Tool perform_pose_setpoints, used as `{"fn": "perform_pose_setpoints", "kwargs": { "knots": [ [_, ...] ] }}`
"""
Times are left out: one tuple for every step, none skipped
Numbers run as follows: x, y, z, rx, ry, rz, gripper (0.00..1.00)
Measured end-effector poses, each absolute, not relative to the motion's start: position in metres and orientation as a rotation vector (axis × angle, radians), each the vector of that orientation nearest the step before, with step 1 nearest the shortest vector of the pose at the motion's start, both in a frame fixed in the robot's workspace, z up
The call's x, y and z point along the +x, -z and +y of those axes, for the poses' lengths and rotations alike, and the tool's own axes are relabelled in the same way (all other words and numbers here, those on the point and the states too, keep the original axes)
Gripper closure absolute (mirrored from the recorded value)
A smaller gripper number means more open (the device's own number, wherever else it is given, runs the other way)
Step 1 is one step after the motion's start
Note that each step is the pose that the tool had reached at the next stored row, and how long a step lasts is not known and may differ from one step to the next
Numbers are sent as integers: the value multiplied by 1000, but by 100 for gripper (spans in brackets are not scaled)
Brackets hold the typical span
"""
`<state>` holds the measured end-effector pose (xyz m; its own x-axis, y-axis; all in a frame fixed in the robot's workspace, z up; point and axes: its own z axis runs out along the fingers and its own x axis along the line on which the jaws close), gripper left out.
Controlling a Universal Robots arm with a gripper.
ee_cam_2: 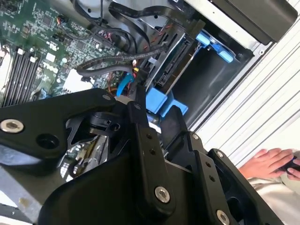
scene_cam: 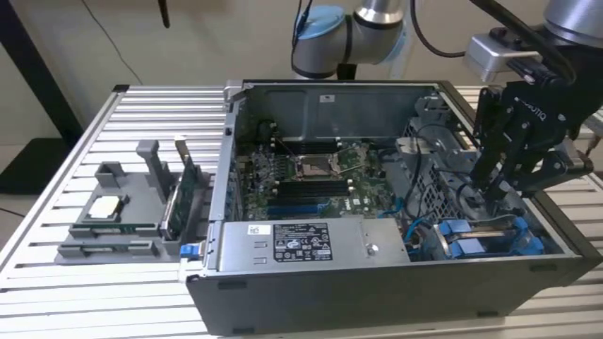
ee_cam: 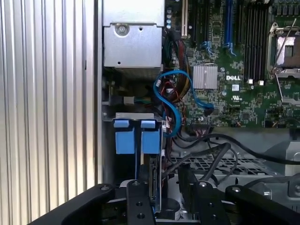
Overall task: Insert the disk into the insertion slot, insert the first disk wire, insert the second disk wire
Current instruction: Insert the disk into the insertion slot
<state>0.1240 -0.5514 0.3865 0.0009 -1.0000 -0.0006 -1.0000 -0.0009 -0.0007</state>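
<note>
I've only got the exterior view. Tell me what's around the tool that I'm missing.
Observer: In the second wrist view a person's hand lies beyond the slatted table.
Operator: Noted. Now give me the cables near the tool.
Observer: In the first wrist view a blue cable loops beside the grey power-supply box and runs to the green motherboard.
Operator: Say what sits by that cable on the board.
Observer: A finned silver heat sink, right next to the cable's loop.
</note>
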Motion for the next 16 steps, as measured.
{"fn": "perform_pose_setpoints", "kwargs": {
  "knots": [
    [124,-384,-548,-2221,6,2215,59],
    [124,-384,-547,-2221,8,2213,59],
    [124,-383,-547,-2221,9,2212,59],
    [124,-382,-546,-2221,11,2210,59],
    [124,-382,-545,-2221,14,2208,59],
    [124,-381,-544,-2222,15,2205,59],
    [124,-381,-544,-2223,15,2205,59],
    [124,-381,-544,-2222,15,2205,59],
    [124,-381,-544,-2222,16,2204,59],
    [124,-393,-539,-2215,34,2193,59],
    [124,-394,-539,-2215,34,2192,59],
    [124,-386,-537,-2210,44,2188,59],
    [123,-385,-537,-2210,45,2187,59],
    [123,-385,-537,-2211,45,2187,59],
    [120,-385,-537,-2211,45,2187,59],
    [119,-385,-537,-2211,45,2186,59]
  ]
}}
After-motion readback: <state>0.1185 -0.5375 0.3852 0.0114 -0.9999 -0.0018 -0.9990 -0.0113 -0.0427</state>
